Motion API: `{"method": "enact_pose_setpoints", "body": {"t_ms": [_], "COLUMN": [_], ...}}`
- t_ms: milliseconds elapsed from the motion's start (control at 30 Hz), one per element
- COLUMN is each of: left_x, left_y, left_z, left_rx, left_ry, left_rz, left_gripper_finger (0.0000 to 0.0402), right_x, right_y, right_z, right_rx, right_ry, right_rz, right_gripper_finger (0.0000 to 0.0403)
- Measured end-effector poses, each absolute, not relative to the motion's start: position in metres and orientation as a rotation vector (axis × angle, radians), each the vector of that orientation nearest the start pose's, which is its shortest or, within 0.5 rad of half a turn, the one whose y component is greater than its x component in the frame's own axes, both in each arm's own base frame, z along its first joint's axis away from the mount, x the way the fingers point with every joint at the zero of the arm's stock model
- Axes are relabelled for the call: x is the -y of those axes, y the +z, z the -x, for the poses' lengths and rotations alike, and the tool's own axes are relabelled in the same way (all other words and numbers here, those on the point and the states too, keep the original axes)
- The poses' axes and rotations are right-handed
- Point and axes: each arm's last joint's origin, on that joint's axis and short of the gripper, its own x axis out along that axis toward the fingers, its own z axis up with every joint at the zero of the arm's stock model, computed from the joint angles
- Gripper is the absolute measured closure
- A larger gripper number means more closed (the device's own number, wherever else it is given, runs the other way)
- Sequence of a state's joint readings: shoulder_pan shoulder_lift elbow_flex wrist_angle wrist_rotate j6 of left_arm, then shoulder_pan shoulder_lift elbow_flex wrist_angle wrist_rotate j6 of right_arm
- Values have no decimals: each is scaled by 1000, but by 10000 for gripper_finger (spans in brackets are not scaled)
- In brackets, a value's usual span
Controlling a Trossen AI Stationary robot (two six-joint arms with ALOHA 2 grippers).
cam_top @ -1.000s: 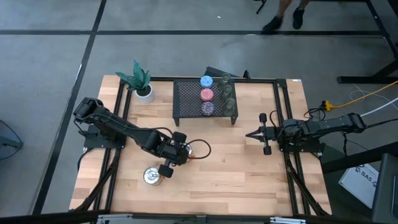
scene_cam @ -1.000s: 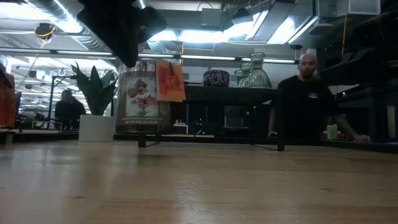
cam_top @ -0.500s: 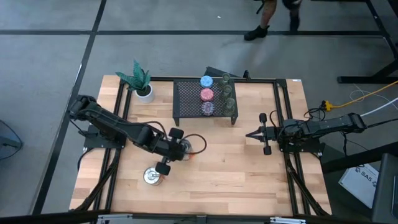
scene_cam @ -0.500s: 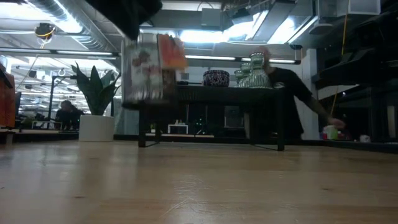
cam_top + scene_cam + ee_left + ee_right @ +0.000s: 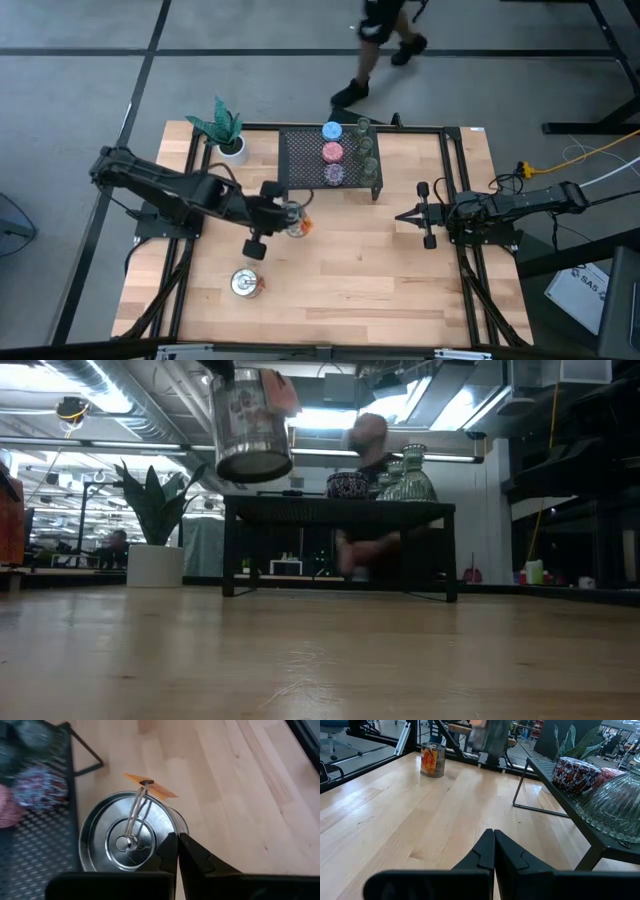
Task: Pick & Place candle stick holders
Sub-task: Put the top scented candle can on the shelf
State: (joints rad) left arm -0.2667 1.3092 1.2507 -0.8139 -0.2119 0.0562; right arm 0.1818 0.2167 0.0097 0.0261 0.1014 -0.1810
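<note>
Silvery round tin candle holder with an orange tag (image 5: 293, 222) hangs off the table in my left gripper (image 5: 268, 218), whose two dark fingers (image 5: 170, 852) are pinched together on its rim; in my wrist view I look down into the cup (image 5: 127, 840), with its wick loop and the orange tag just past the far rim. From table height it (image 5: 252, 422) is well above the light wooden table (image 5: 320, 660), its bottom higher than the top of the black mesh rack (image 5: 340, 510). It sits just off the rack's near left corner (image 5: 285, 185). Nearer the table's front edge, the second silvery holder with an orange mark (image 5: 243, 283) stands on the wood, apart from my arm. On the rack the blue holder (image 5: 331, 130), the pink one (image 5: 332, 152) and the purple one (image 5: 333, 175) stand in a row, with three olive-green glassy holders (image 5: 366, 147) in a row beside them. A white pot with a green plant (image 5: 229, 140) is at the far left corner. My right gripper (image 5: 412, 215) waits over the right side, fingers (image 5: 492, 855) closed together on nothing. Beyond the table a person (image 5: 385, 45) walks across the floor.
</note>
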Motion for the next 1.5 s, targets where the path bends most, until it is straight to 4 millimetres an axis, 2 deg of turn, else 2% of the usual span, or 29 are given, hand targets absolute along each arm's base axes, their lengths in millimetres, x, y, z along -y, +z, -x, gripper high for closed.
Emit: {"method": "enact_pose_setpoints", "body": {"t_ms": [233, 433, 967, 1067, 1233, 1500], "left_x": [44, 25, -14, -23, -36, -25], "left_y": [343, 348, 408, 405, 383, 387], "left_z": [-245, -247, -244, -246, -264, -261], "left_rx": [-806, -810, -650, -669, -757, -771], "left_ry": [-35, 21, 149, 174, 205, 145], "left_rz": [-292, -333, -435, -420, -417, -378], "left_gripper_finger": [400, 400, 401, 401, 401, 401], "right_x": [-17, -17, -17, -17, -17, -17], "right_y": [151, 151, 151, 151, 151, 151], "right_z": [-108, -108, -108, -108, -108, -108], "right_rx": [-171, -171, -171, -172, -171, -171], "right_ry": [96, 96, 96, 96, 96, 96], "right_rz": [206, 206, 206, 206, 206, 206], "right_gripper_finger": [400, 400, 400, 400, 400, 400]}}
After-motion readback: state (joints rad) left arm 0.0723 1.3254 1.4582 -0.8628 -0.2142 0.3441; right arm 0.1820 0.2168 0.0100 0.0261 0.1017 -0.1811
